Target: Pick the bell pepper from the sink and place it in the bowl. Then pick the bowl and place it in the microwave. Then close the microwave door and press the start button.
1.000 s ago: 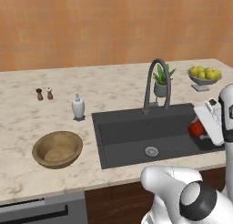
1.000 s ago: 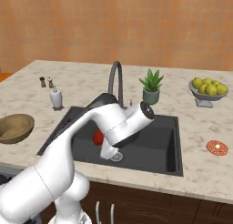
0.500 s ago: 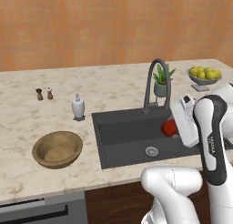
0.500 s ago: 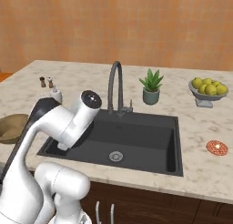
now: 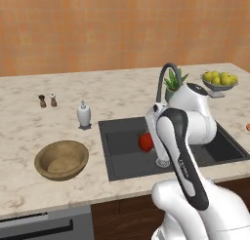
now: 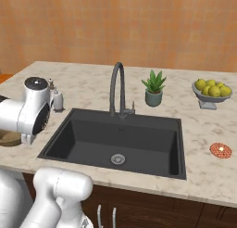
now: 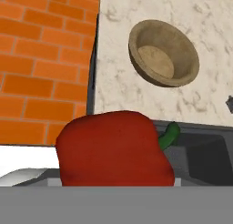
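Observation:
The red bell pepper [image 5: 144,142] hangs over the left part of the dark sink [image 5: 122,158], above the basin floor. My gripper [image 5: 150,136] is shut on it from the right. In the hand view the bell pepper [image 7: 113,150] fills the bottom centre, green stem to the right, and my grey gripper covers its lower part. The wooden bowl [image 5: 61,159] stands empty on the counter left of the sink; the hand view has the bowl [image 7: 164,53] ahead of the pepper. From the right, my arm covers most of the bowl [image 6: 9,138]. The microwave is out of view.
A white soap dispenser [image 5: 84,114] and two small shakers [image 5: 47,101] stand behind the bowl. The arched faucet [image 6: 115,88], a potted plant [image 6: 154,88] and a grey fruit bowl [image 6: 212,90] line the back. A red-orange disc [image 6: 221,150] lies right of the sink.
My arm has swung left across the sink, carrying the bell pepper from the basin's right side to its left part, nearer the bowl.

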### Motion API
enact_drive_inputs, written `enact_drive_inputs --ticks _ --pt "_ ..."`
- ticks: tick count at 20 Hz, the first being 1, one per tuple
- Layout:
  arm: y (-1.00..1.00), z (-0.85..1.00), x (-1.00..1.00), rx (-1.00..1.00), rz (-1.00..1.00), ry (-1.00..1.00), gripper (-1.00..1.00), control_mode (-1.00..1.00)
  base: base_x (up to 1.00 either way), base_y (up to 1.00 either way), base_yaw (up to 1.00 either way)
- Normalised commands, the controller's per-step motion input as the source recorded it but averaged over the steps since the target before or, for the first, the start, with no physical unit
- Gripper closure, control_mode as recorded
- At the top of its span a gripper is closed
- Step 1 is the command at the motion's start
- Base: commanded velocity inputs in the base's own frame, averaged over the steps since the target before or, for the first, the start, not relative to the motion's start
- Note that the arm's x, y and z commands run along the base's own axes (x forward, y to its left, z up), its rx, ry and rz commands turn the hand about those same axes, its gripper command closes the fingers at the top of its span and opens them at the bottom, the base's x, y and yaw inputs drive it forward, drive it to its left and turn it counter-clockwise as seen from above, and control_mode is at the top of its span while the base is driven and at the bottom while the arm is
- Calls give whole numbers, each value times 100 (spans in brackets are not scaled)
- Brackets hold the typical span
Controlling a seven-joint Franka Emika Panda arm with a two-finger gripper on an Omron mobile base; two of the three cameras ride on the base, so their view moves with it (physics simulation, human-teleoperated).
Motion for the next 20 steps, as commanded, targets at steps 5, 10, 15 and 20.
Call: enact_drive_inputs --ticks 5,10,15,20 --pt "72 8 25 -4 4 15 100 -100 0 0 0" --pt "55 -8 33 3 11 0 100 -100 0 0 0" --pt "59 -15 40 1 5 0 100 -100 0 0 0" --pt "58 -17 36 -1 0 0 100 -100 0 0 0"
